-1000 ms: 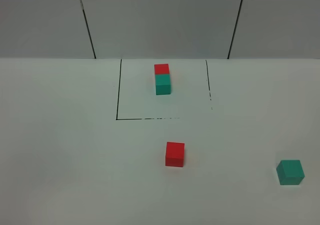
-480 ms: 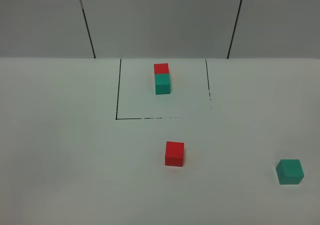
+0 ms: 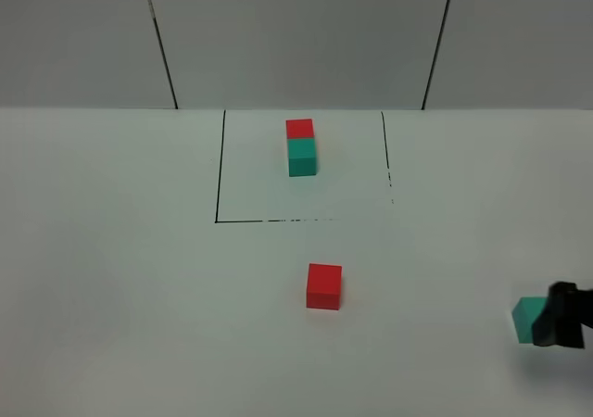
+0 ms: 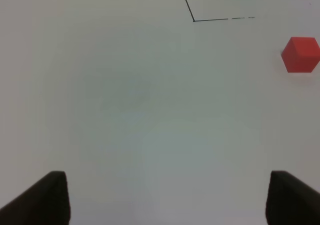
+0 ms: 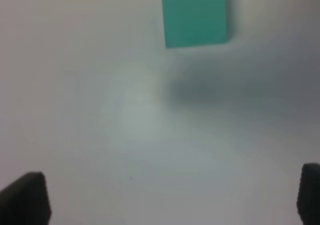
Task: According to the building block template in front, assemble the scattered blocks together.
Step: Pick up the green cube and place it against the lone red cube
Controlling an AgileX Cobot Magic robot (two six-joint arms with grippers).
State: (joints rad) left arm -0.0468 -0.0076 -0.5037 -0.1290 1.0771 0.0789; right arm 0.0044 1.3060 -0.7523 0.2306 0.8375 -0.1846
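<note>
The white table [image 3: 120,278] fills most of the exterior view, with a black-lined square [image 3: 347,181] marked in the upper centre.

The right gripper [image 3: 561,315] shows as a dark, blurred shape at the lower right edge. In its wrist view its fingertips sit in the two bottom corners, spread wide with nothing between them. The left gripper [image 4: 167,197] is likewise wide apart and empty over bare table, and does not appear in the exterior view.

Of the scattered blocks, the red cube [image 3: 324,285] stands alone at lower centre, below the square. The teal cube [image 3: 526,317] sits at the lower right, just beside the right gripper and not yet between its fingers. Both look like rigid, light, matte cubes with flat faces. Closing squarely on two opposite side faces should hold them well, while a skewed pinch would likely twist a cube.

The template [image 3: 300,145], red joined to teal, stands inside the square near its upper edge.

The gripper covers the teal cube's right part, so whether they touch cannot be told. The right wrist view is soft and crops the cube's top.
</note>
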